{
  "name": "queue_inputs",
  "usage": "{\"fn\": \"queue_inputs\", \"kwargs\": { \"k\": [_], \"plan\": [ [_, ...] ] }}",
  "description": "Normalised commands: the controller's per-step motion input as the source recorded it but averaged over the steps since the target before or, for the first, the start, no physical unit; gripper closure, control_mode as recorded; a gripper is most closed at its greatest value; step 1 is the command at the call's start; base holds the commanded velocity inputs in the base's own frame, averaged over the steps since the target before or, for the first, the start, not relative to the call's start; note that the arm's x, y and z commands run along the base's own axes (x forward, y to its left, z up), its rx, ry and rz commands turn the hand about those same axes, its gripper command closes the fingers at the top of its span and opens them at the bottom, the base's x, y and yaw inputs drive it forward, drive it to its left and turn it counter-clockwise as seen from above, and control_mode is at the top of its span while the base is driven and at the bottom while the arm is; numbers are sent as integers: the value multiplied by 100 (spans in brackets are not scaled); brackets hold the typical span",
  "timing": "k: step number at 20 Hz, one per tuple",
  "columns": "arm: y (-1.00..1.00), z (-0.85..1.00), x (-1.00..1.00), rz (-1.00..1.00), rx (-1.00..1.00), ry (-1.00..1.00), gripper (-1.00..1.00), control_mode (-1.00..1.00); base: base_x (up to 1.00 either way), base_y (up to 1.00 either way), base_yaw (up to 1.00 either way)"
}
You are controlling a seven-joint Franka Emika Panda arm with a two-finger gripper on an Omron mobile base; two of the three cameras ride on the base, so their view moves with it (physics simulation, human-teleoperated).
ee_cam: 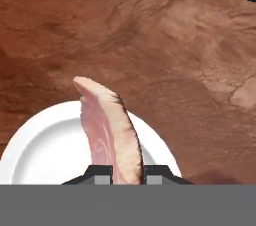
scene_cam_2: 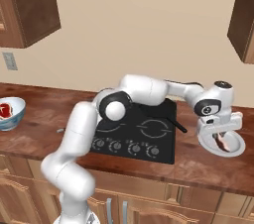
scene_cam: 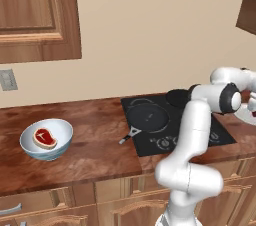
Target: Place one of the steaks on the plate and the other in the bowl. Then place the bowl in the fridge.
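One steak (scene_cam: pixel 44 138) lies in the white-and-blue bowl (scene_cam: pixel 30 146) on the left of the wooden counter; the bowl (scene_cam_2: pixel 15 116) and its steak (scene_cam_2: pixel 4 109) sit at the left edge of the right base view. My gripper (scene_cam_2: pixel 221 136) is shut on the other steak (scene_cam_2: pixel 224 142), which hangs edge-on just above the white plate (scene_cam_2: pixel 204 139) at the counter's right end. In the hand view this steak (ee_cam: pixel 112 132) rises between my fingertips (ee_cam: pixel 103 174) over the plate (ee_cam: pixel 40 155). I cannot tell whether the steak touches the plate.
A black cooktop (scene_cam: pixel 200 140) lies mid-counter with a black frying pan (scene_cam: pixel 146 117) on it, handle toward the front. Wooden wall cabinets (scene_cam: pixel 35 15) hang above left and right. Bare counter (ee_cam: pixel 165 45) stretches beyond the plate.
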Motion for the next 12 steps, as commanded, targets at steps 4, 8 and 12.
{"fn": "queue_inputs", "kwargs": {
  "k": [4, 8, 12],
  "plan": [
    [-57, -6, 13, -3, 10, -26, 100, -100, 0, 0, 0],
    [-10, 0, 5, 3, 16, -45, 100, -100, 0, 0, 0],
    [29, -4, 1, 7, 9, -40, -100, -100, 0, 0, 0]
  ]
}}
